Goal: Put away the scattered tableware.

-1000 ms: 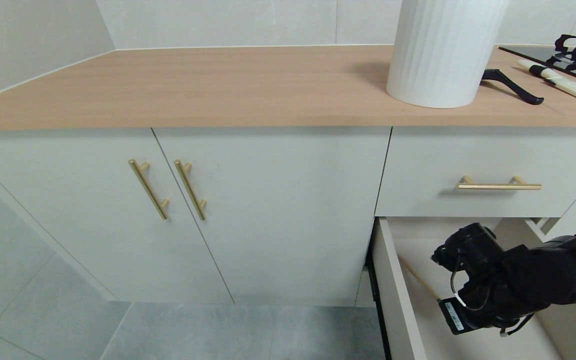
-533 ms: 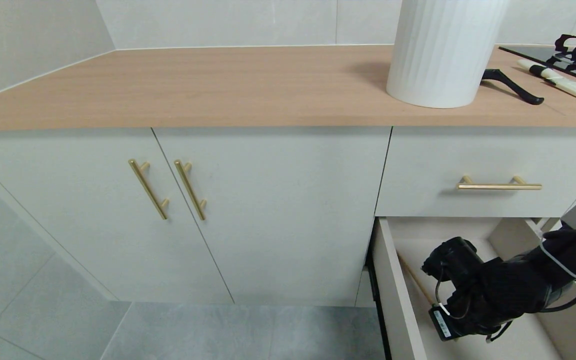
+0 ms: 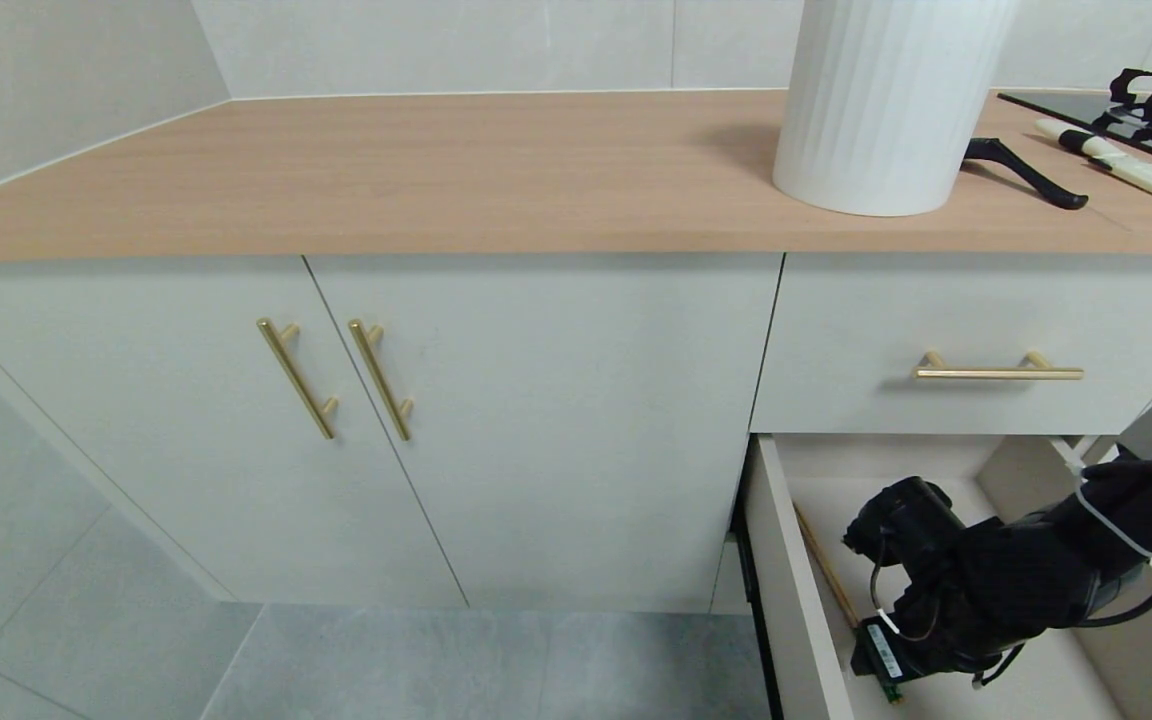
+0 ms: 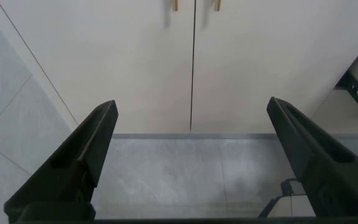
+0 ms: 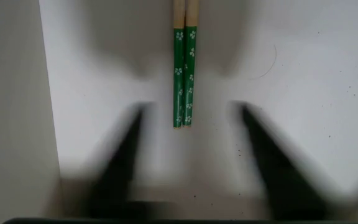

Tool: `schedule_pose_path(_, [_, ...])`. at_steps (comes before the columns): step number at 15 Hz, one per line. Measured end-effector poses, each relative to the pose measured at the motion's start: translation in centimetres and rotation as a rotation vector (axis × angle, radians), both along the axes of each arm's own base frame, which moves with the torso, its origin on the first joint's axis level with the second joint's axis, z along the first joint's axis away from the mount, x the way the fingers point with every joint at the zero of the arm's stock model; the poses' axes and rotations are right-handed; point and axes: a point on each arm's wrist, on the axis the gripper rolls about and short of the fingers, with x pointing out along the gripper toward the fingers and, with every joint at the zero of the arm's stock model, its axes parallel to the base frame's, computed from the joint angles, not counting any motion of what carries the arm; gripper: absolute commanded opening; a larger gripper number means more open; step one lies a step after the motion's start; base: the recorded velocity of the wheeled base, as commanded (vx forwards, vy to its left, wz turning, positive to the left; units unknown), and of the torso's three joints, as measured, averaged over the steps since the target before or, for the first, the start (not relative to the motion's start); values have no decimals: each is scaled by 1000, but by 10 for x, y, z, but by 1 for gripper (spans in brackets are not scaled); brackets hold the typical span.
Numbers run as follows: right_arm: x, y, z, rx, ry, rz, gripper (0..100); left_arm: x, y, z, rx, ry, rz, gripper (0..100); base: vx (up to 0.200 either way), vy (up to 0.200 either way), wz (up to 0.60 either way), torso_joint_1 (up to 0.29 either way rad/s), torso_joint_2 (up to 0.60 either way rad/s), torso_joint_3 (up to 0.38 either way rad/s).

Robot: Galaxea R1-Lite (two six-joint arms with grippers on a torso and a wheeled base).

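A pair of wooden chopsticks [image 5: 185,68] with green flowered ends lies on the floor of the open lower drawer [image 3: 786,580], along its left wall; the chopsticks [image 3: 824,568] run toward the drawer's front. My right gripper [image 5: 188,115] hangs inside the drawer over their green ends, open, with one blurred finger [image 5: 126,155] on each side and no grip on them. In the head view the right gripper [image 3: 891,655] points down into the drawer. My left gripper [image 4: 191,118] is open and holds nothing, facing the cabinet doors and the floor.
On the wooden countertop [image 3: 386,170] stand a tall white ribbed container [image 3: 881,110], a black-handled utensil [image 3: 1026,172] and a pale-handled tool [image 3: 1131,168] by the stove. Above the open drawer is a shut drawer with a gold handle [image 3: 996,372]. The cabinet doors [image 3: 536,420] are shut.
My right arm has sunk lower inside the drawer. The chopsticks have come down with it and now lie close to the drawer's left wall.
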Motion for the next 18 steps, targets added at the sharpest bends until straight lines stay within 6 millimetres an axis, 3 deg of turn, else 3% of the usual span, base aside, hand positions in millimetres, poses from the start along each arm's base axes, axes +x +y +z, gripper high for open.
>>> schedule_pose_path(5, [-2,-1,7,8,-19,-2,100,0,0,0,0,0,0,100,0,0,0,0,0,0])
schedule_pose_path(8, [-8,-3,23,23,-63,0,100,0,0,0,0,0,0,100,0,0,0,0,0,0])
schedule_pose_path(14, [-39,-21,102,91,-235,-13,100,0,0,0,0,0,0,100,0,0,0,0,0,0])
schedule_pose_path(18, [-66,-54,167,145,-378,-32,100,0,0,0,0,0,0,100,0,0,0,0,0,0])
